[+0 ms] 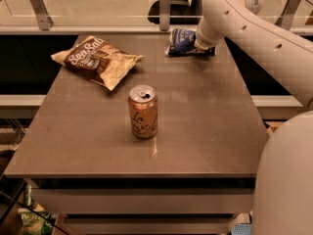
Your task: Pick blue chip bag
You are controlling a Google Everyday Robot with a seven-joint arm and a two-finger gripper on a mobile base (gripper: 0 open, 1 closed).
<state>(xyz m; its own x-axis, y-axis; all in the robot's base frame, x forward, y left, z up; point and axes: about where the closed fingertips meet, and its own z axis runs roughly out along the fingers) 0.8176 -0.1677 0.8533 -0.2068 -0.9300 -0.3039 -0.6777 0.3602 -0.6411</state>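
camera view: blue chip bag (181, 41) on far right of bench (195, 131), long axis left-right; hand (204, 47) at its right end, whether gripping cannot be told.

My gripper (199, 46), far right, against the blue chip bag (180, 41): crinkly, glossy film. My arm (254, 28): smooth white plastic. Table (205, 126): smooth brown, faint sheen. Can (143, 112): shiny metal. Brown bag (95, 60): creased, matt.
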